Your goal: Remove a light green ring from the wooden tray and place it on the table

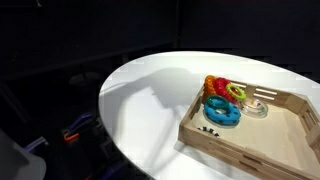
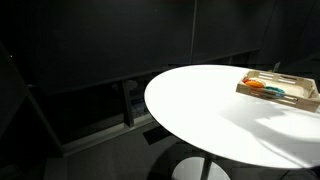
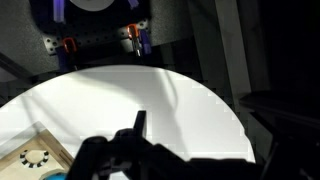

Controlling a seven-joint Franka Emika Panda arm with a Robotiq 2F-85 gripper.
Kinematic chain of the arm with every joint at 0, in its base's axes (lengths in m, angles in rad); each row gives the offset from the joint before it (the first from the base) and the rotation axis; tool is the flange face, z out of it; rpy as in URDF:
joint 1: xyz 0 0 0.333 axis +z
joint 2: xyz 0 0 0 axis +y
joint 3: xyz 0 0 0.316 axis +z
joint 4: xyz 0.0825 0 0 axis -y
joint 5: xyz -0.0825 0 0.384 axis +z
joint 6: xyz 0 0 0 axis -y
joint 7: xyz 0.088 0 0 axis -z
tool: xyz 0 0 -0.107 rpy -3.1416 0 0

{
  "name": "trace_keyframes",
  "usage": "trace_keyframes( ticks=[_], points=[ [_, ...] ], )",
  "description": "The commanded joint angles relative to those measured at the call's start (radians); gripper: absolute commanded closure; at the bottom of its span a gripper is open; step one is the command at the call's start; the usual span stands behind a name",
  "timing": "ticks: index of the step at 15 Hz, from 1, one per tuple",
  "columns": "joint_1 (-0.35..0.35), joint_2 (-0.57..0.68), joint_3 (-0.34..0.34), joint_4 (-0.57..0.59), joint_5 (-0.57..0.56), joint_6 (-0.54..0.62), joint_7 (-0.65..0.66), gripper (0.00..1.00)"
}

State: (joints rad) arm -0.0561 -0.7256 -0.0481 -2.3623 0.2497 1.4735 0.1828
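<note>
Task unstarted: the light green ring (image 1: 237, 91) lies inside the wooden tray (image 1: 220, 137); my gripper (image 3: 128, 140), opening indiscernible, hovers beside that tray.

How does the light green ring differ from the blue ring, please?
The light green ring is smaller than the blue ring, and yellow-green, not blue. In an exterior view the blue ring lies nearer the camera, the light green ring behind it. Both lie in the wooden tray.
</note>
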Motion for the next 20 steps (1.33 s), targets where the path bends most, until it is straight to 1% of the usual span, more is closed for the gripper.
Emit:
trace_keyframes(
  ticks=[1,7,14,18,20],
  points=[
    [-0.02,0.082,0.019,0.101,0.023,0.011,0.024,0.0],
    [-0.048,0.224,0.011,0.193,-0.006,0.111,0.061,0.0],
    [-0.097,0.395,-0.009,0.253,-0.047,0.239,0.108,0.0],
    [-0.11,0.471,-0.028,0.275,-0.078,0.271,0.133,0.0],
    [-0.113,0.501,-0.039,0.288,-0.086,0.267,0.149,0.0]
  ],
)
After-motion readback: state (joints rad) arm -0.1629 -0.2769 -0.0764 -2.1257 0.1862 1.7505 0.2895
